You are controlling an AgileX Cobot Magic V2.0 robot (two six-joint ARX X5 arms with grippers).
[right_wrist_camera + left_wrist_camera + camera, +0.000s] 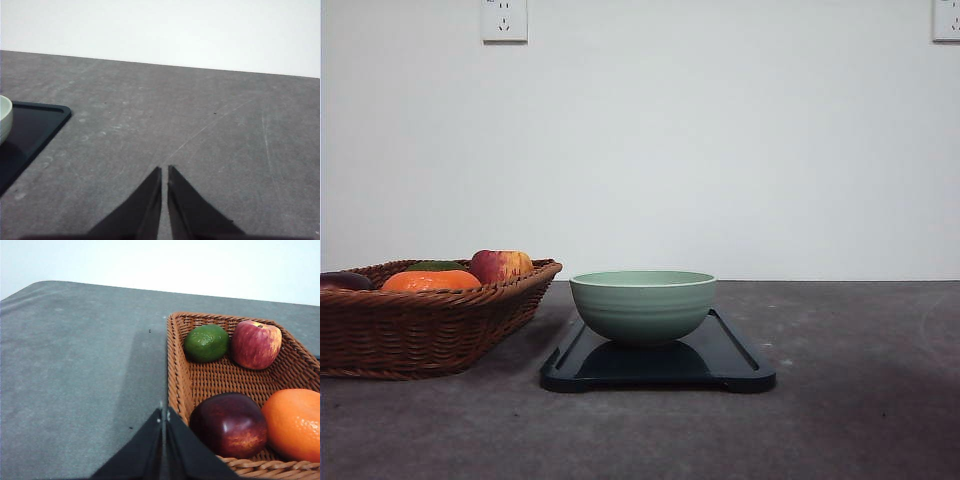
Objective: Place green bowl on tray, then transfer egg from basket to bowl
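Glazed ceramic on the green bowl (pixel 642 305), smooth with faint ridges. Under it the black tray (pixel 740 362) gleams glossy, mirroring the bowl. Woven wicker basket (pixel 420 325), rough and braided at the rim. The grey table (pixel 200 130) looks matt, scuffed.

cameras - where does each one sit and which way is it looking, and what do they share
Front view: low at the table edge, facing the wall; green bowl on tray, basket at left.
Left wrist view: on the left arm, above the basket's edge; shut left pincer.
Right wrist view: on the right arm, over bare table; shut right pincer.
Shared: basket in front and left wrist; bowl and tray in front and right wrist.
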